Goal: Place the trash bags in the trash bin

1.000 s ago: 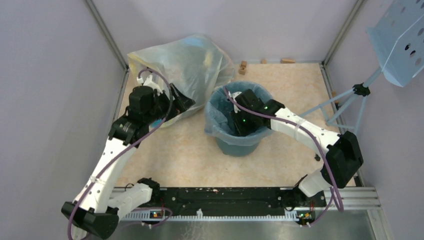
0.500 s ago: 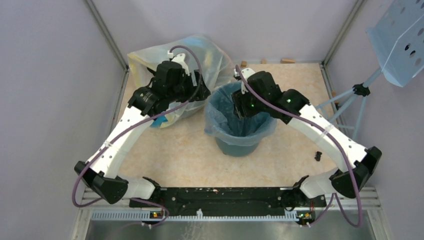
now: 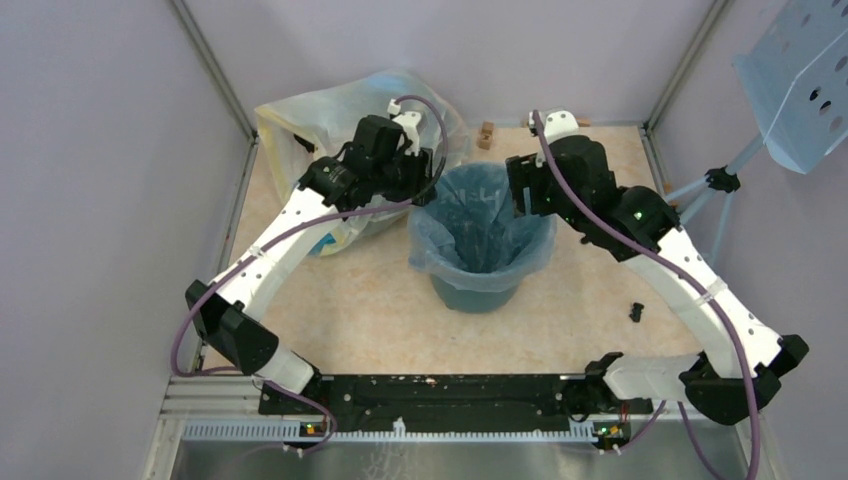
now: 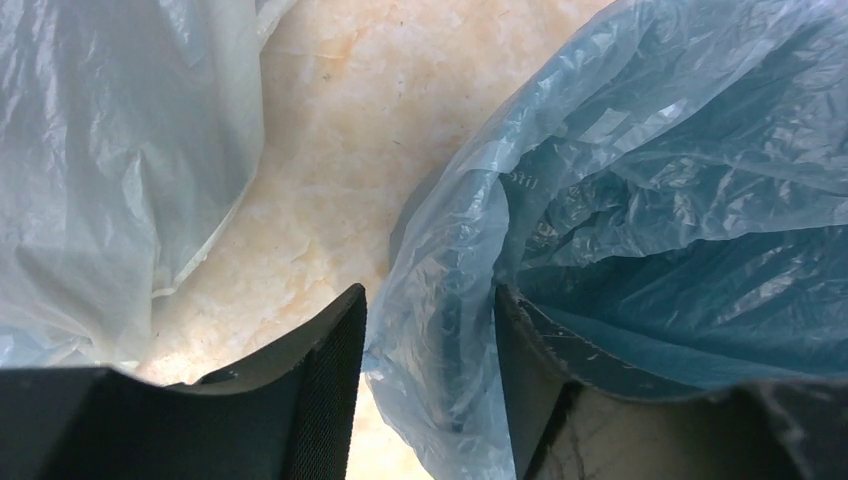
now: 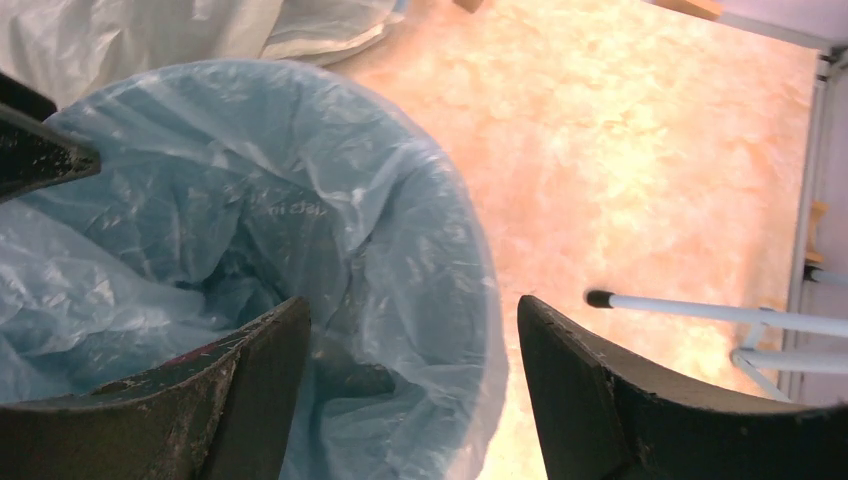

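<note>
The trash bin (image 3: pixel 470 290), dark teal, stands mid-table with the pale-blue trash bag (image 3: pixel 480 225) lining it, the bag's edge folded over the rim. My left gripper (image 3: pixel 420 185) is at the bin's back-left rim. In the left wrist view my left gripper (image 4: pixel 430 380) is open, its jaws straddling the bag-covered rim (image 4: pixel 455 330), the bag (image 4: pixel 640 150) spreading right. My right gripper (image 3: pixel 520 195) is at the back-right rim. In the right wrist view my right gripper (image 5: pixel 410 380) is open, one finger (image 5: pixel 250 390) inside the bag (image 5: pixel 300 180), the other outside.
A large yellowish translucent bag (image 3: pixel 330 120) lies at the back left, just behind my left arm. Small wooden blocks (image 3: pixel 487 132) sit by the back wall. A small black piece (image 3: pixel 637 312) lies at the right. A light-blue perforated panel (image 3: pixel 800 70) on a stand rises at the right edge.
My left arm swung from the yellowish bag over to the bin's left rim, its jaws narrowing. My right gripper rose out of the bin to the back-right rim and opened.
</note>
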Available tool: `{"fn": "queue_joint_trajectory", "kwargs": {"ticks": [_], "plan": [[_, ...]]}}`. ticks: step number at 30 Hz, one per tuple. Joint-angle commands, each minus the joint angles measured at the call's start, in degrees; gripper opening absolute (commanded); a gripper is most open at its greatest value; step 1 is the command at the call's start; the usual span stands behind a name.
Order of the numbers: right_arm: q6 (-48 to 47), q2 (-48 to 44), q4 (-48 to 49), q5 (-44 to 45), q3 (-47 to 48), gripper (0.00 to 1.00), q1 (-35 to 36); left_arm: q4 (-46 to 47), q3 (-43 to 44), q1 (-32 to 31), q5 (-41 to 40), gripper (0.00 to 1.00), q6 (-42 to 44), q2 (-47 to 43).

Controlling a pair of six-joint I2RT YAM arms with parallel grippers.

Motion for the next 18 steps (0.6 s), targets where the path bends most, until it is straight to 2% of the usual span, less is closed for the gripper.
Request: {"fn": "queue_joint_trajectory", "kwargs": {"ticks": [1,10,17,18], "plan": [[2.1,-2.7,1.6,5.5,1.3,0.75,-1.8,2.1,1.9,-0.3,0.9,0.54,3.0,1.0],[3.7,-4.3,0.9,5.6,0.2,0.75,-2.7,4.4,2.7,-0.7,0.5,0.34,6.6,3.6],[5.1,-5.1,-0.2,5.1,-0.2,0.74,-3.9,9.5,4.1,-0.6,-0.4,0.0,7.5,5.7],[5.4,-5.3,-0.2,5.2,-0.4,0.74,-3.9,10.0,4.7,-0.5,-0.9,0.0,7.8,6.3]]}}
